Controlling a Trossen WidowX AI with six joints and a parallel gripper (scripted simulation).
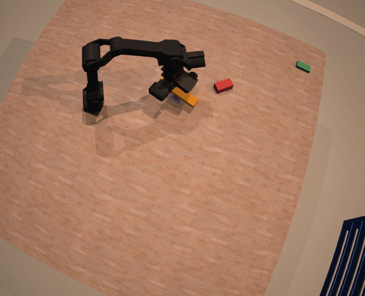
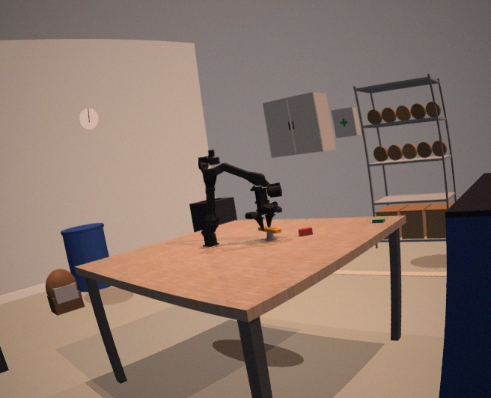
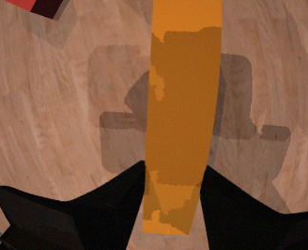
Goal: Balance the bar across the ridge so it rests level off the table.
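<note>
Orange bar (image 1: 185, 96) (image 2: 275, 230) (image 3: 184, 103), gripped across its width by the pincer (image 1: 172, 88) (image 2: 266, 229) (image 3: 173, 169); one finger lies along each long side. Directly beneath the pincer and the bar stands the pale violet ridge (image 1: 176, 98) (image 2: 270, 236), its foot on the bench (image 1: 144, 191) (image 2: 220, 274) (image 3: 44, 141). The bar lies over the ridge, raised off the bench, and looks roughly level in the exterior view (whether its underside bears on the ridge top cannot be told).

Progress: the bar is grasped, lifted and brought over the ridge; its release and the pincer's withdrawal are left. Most of the bar's visible length in the wrist view extends beyond the fingertips, so the grip appears off-centre; centring over the ridge probably deserves a check before the fingers part, lest the longer side dip.

Red block (image 1: 223, 85) (image 2: 305, 232) (image 3: 29, 6): beside the pincer, apart from the bar. Green block (image 1: 303, 66) (image 2: 378, 221): well apart from the pincer, beyond the red one.
</note>
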